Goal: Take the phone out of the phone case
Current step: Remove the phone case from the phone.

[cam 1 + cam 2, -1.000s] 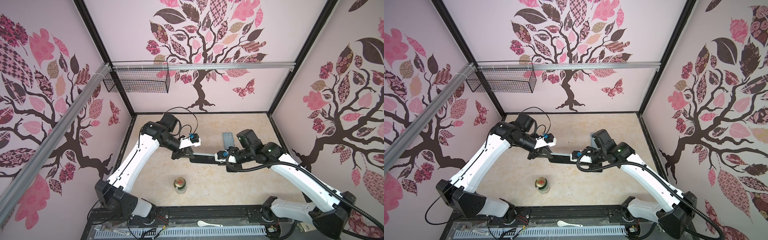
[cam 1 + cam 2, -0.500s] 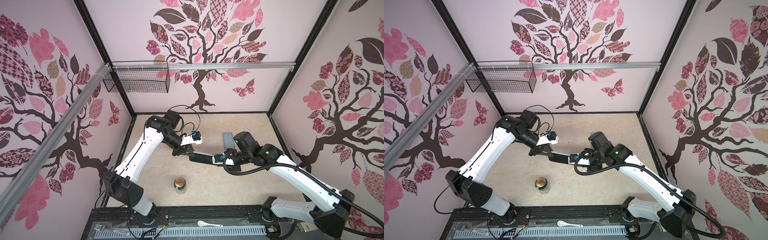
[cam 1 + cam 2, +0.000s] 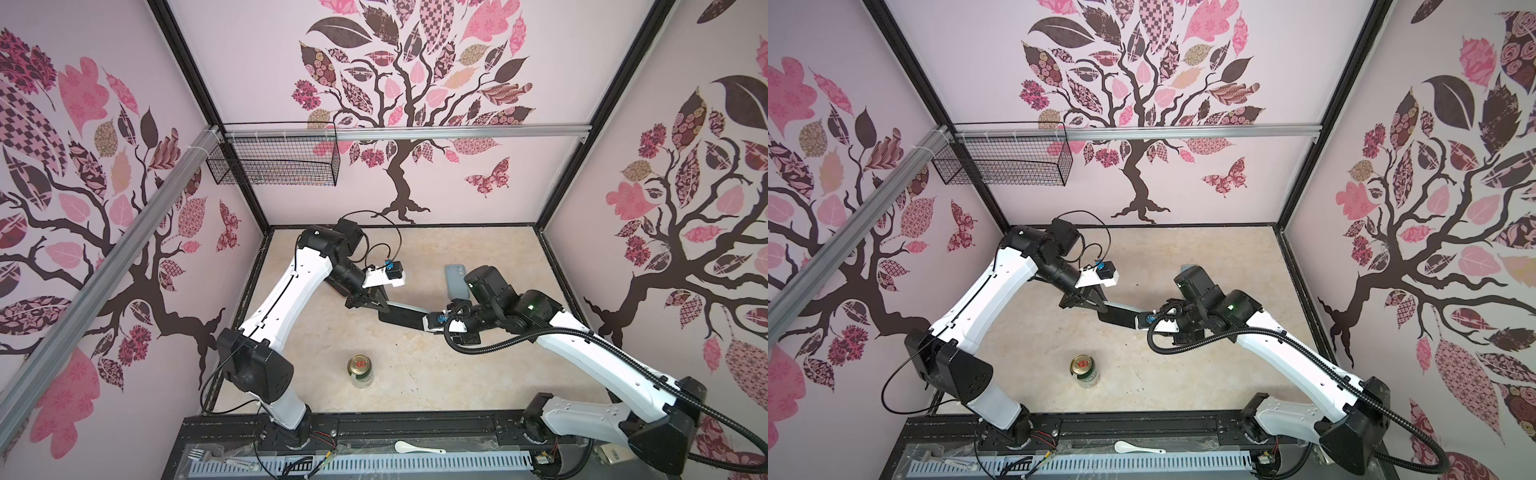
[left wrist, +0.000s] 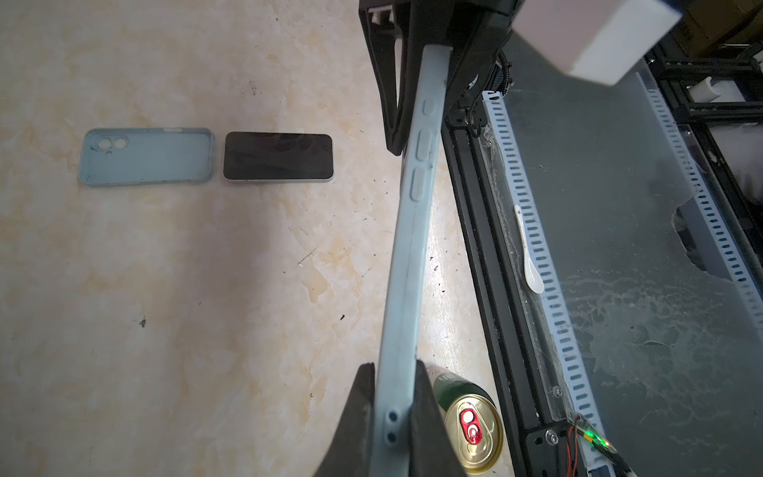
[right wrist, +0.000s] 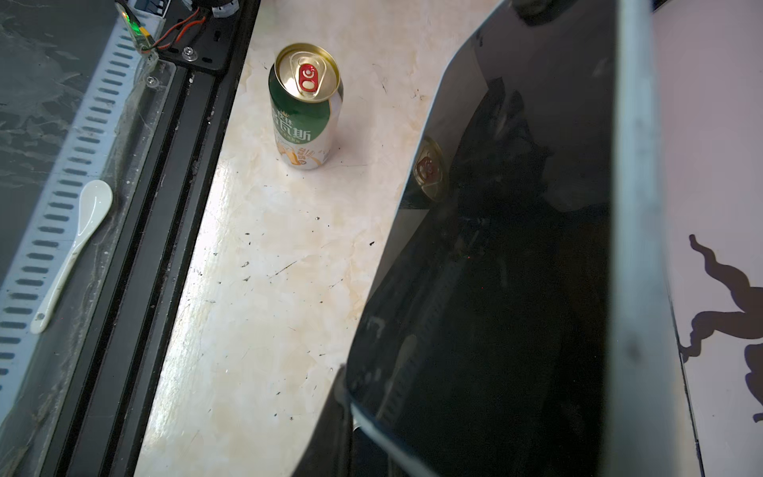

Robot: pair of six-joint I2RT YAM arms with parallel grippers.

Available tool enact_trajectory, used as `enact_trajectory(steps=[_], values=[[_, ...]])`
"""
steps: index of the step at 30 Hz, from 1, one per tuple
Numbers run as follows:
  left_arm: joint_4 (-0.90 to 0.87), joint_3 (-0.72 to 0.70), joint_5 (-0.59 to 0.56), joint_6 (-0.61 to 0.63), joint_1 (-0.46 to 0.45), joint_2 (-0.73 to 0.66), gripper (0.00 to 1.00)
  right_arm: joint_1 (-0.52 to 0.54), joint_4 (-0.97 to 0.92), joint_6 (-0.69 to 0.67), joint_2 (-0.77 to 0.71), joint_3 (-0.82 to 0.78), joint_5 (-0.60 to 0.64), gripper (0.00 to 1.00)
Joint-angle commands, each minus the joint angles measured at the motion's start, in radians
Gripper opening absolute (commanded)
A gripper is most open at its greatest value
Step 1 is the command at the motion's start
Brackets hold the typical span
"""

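Green beer can standing upright on the marbled tabletop; white spoon lying past the front rail; black wire basket hanging on the back wall.

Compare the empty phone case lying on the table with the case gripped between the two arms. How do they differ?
The empty case lies flat on the table, open side up; the gripped case is held up off it. The empty case holds nothing; the gripped case has a phone in it. No gripper touches the empty case; the left gripper and right gripper clamp the gripped case's ends. Both are light blue.
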Motion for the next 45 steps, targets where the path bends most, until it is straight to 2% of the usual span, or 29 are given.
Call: enact_trajectory(steps=[1, 6, 14, 21, 25, 31, 35, 38, 40, 43, 45], values=[[0.101, 0.067, 0.077, -0.055, 0.002, 0.048, 0.0, 0.07, 0.166, -0.057, 0.007, 0.065, -0.145, 0.0], [0.07, 0.085, 0.085, -0.039, -0.007, 0.067, 0.0, 0.108, 0.174, -0.108, 0.013, 0.079, -0.065, 0.0], [0.032, 0.08, 0.1, -0.009, -0.024, 0.074, 0.0, 0.114, 0.311, -0.132, -0.036, 0.039, 0.027, 0.0], [0.023, 0.055, 0.109, 0.007, -0.029, 0.062, 0.0, 0.113, 0.431, -0.079, -0.088, -0.021, 0.13, 0.0], [0.049, 0.034, 0.117, 0.003, -0.022, 0.034, 0.0, 0.108, 0.464, -0.042, -0.138, -0.074, 0.148, 0.0], [0.138, -0.04, 0.206, -0.018, 0.066, -0.061, 0.0, 0.026, 0.464, 0.068, -0.263, -0.186, 0.154, 0.0], [0.223, -0.106, 0.255, -0.049, 0.113, -0.138, 0.0, -0.05, 0.56, 0.227, -0.36, -0.3, 0.174, 0.21], [0.347, -0.178, 0.308, -0.126, 0.144, -0.21, 0.0, -0.07, 0.639, 0.364, -0.406, -0.355, 0.175, 0.32], [0.504, -0.258, 0.344, -0.233, 0.165, -0.279, 0.0, -0.07, 0.719, 0.454, -0.43, -0.385, 0.168, 0.34], [0.83, -0.42, 0.354, -0.462, 0.17, -0.398, 0.0, -0.07, 0.899, 0.557, -0.467, -0.442, 0.138, 0.37], [1.085, -0.54, 0.359, -0.647, 0.169, -0.484, 0.0, -0.07, 1.022, 0.576, -0.483, -0.478, 0.094, 0.4]])
